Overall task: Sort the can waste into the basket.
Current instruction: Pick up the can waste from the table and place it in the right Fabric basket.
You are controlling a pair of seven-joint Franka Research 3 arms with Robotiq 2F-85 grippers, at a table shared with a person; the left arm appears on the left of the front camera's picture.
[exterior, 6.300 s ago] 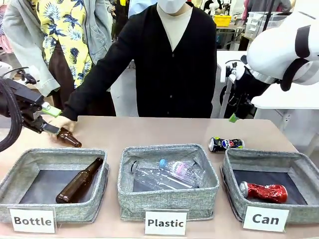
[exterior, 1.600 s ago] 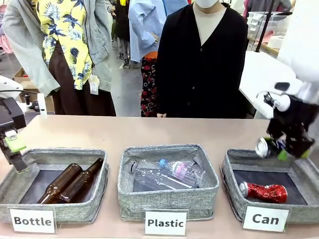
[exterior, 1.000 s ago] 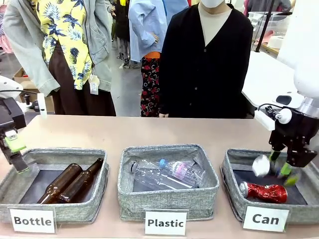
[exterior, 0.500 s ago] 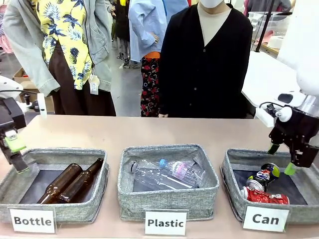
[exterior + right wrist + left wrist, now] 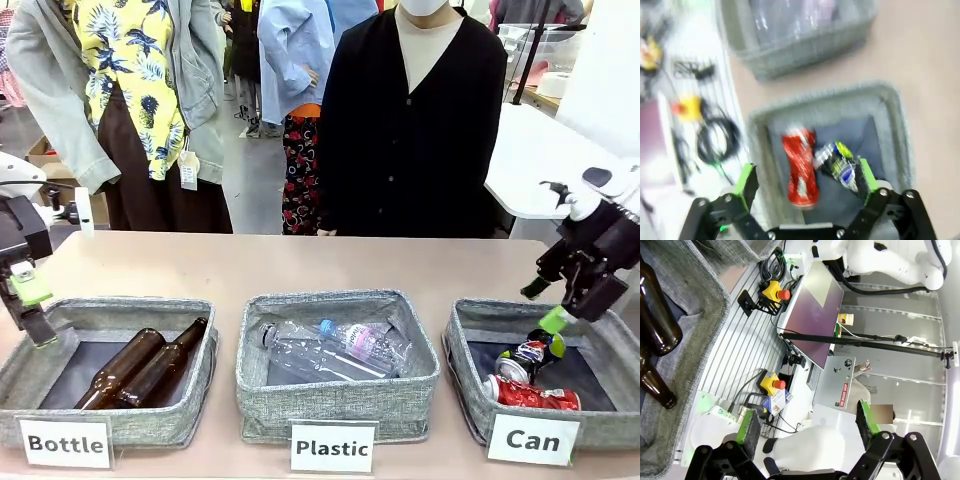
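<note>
Now, crushed red can [image 5: 530, 394], dented Pepsi can [image 5: 528, 356], woven grey basket [image 5: 470, 405]

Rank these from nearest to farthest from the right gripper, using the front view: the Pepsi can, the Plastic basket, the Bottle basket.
From the right gripper:
1. Pepsi can, just below it, in the Can basket.
2. Plastic basket, in the middle of the row.
3. Bottle basket, at the far left end.

A robotics lab: emergency-stop buttons [image 5: 772, 291], loose cables [image 5: 774, 260], a labelled sorting table [image 5: 250, 265].
</note>
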